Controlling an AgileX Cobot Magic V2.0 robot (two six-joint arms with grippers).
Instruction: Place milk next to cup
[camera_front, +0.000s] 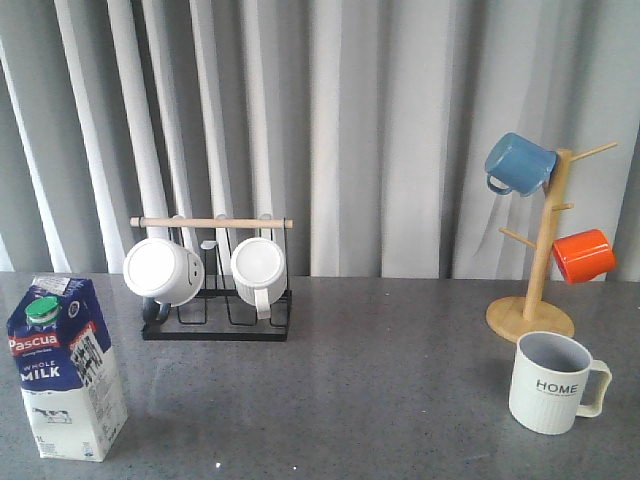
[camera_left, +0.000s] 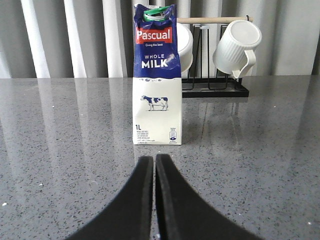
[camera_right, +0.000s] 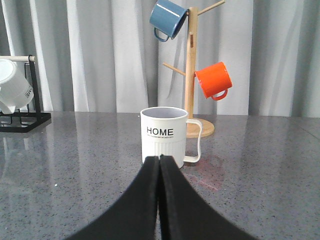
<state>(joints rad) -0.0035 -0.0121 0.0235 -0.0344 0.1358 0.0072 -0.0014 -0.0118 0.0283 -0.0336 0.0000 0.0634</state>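
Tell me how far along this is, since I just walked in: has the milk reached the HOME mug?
Nothing looks done. The blue-and-white gable-top milk carton stands at the table's left, far from the cream ribbed HOME mug at the right. Nothing is in hand: left gripper and right gripper are shut and empty. Grasping, carrying and placing remain.

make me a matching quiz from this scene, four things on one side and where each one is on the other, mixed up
Things:
1. milk
2. HOME cup
3. blue mug
4. ribbed white mug

Places:
A. top of the wooden mug tree
B. black rack with wooden bar
C. table, front left
D. table, front right

Pairs: 1-C, 2-D, 3-A, 4-B
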